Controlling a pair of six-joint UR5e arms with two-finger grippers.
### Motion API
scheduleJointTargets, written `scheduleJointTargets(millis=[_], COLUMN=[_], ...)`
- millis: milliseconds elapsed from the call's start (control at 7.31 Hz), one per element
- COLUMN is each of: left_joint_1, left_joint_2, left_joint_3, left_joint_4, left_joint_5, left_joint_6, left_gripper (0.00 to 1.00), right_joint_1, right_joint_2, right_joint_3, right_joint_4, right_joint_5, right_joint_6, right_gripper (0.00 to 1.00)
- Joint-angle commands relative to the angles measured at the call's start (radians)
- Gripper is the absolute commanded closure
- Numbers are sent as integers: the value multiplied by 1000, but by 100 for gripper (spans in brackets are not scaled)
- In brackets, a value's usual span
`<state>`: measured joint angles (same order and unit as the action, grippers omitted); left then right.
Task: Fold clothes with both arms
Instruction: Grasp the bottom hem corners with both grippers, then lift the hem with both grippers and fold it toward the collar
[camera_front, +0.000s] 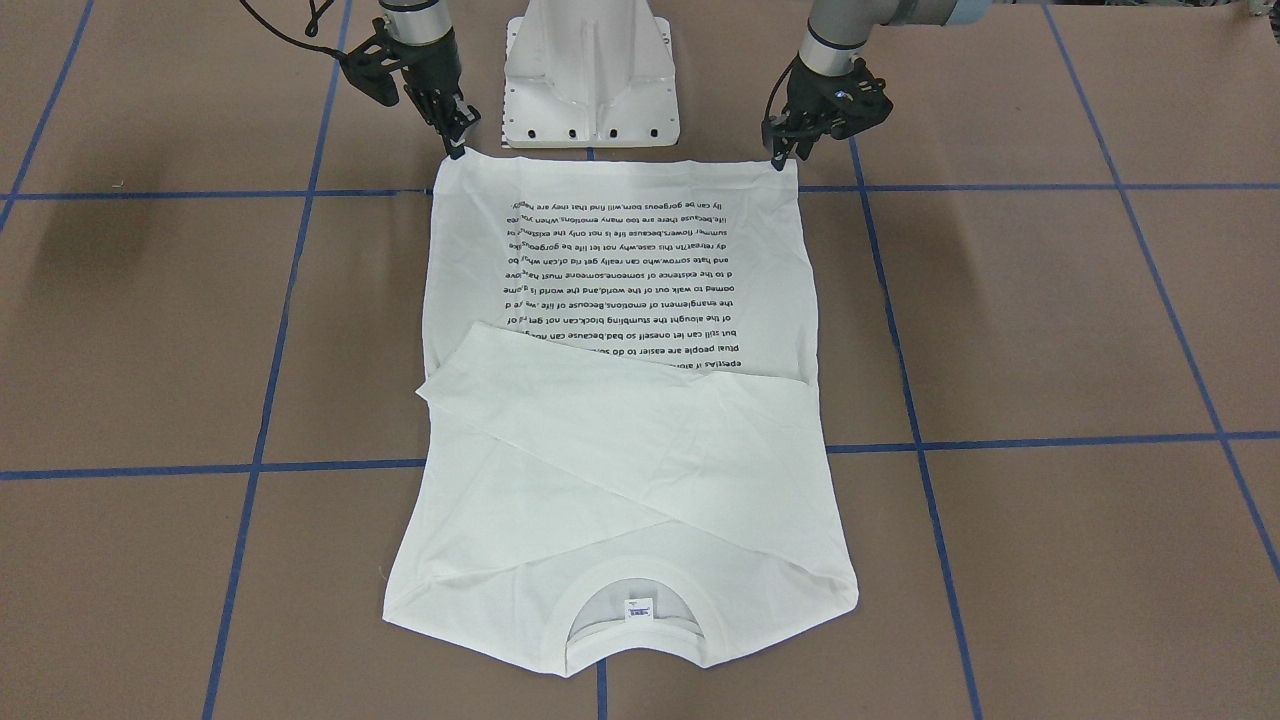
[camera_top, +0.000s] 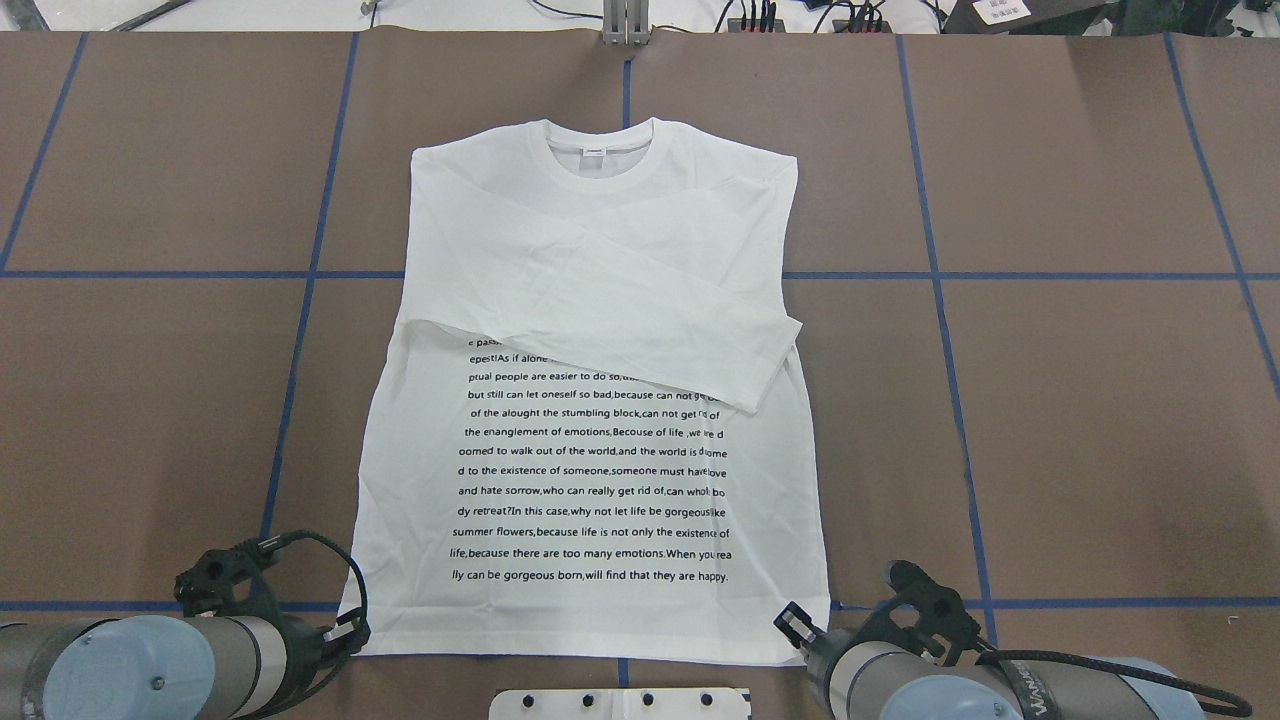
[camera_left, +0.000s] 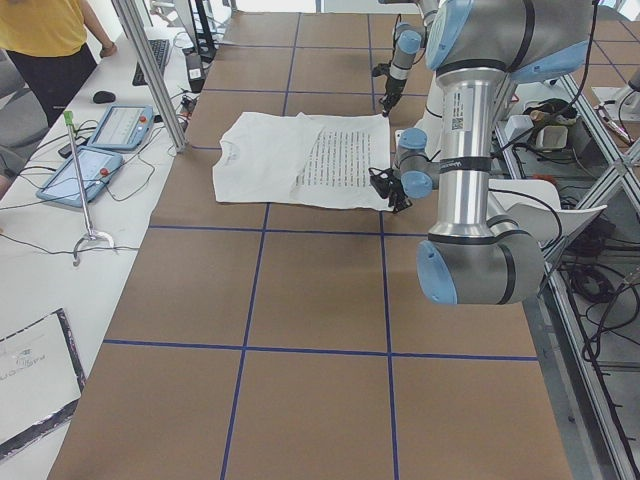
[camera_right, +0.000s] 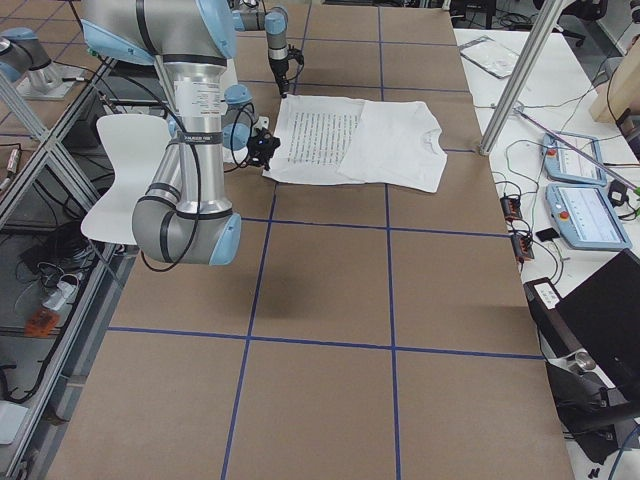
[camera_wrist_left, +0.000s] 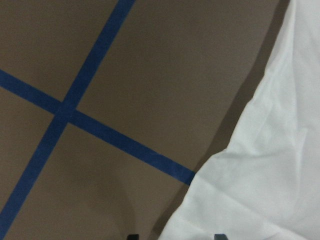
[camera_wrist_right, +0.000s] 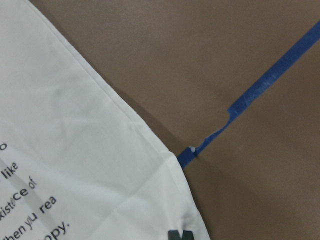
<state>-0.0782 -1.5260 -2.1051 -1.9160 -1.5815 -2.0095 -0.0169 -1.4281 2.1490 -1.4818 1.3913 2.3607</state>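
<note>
The white long-sleeved T-shirt (camera_top: 600, 300) lies flat with the black text (camera_top: 590, 480) up. Both sleeves are folded across the chest, and the collar is at the far side from the robot. My left gripper (camera_top: 355, 632) is at the hem's left corner. In the left wrist view (camera_wrist_left: 175, 236) its fingertips stand apart with the cloth edge (camera_wrist_left: 270, 175) between them. My right gripper (camera_top: 795, 620) is at the hem's right corner. In the right wrist view (camera_wrist_right: 180, 235) its tips sit together on the puckered corner (camera_wrist_right: 75, 150).
The white pedestal base (camera_front: 590, 70) stands just behind the hem between the two arms. Blue tape lines (camera_front: 1050, 440) cross the brown table. Tablets and cables (camera_left: 110, 140) lie on side benches beyond the table edge.
</note>
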Motion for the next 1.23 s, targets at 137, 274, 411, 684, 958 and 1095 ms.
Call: scheduleJointTargets(millis=[137,274,411,684,958,1095], left_joint_1=[0,-2,-3,-5,-20,-76], left_joint_2=[-2,0,0,1,-3,-32], left_joint_3=[-3,-10,-22,-82,-183,-193], left_joint_4=[-2,2,6,11,17,18], left_joint_5=[-2,-2,-2,-30,-32,-35], left_joint_6=[-2,-2,-2,-8,-9,-5], left_gripper=[100,100,100,100,100,100], right_joint_1=[0,0,0,5,41,79], right_joint_2=[0,0,0,-6,-21,-15], right_joint_3=[0,0,0,31,83,115], right_joint_4=[0,0,0,-2,-9,-44], right_joint_5=[0,0,0,0,-3,-2], right_joint_6=[0,0,2,2,-1,-15], right_gripper=[100,100,100,100,100,100])
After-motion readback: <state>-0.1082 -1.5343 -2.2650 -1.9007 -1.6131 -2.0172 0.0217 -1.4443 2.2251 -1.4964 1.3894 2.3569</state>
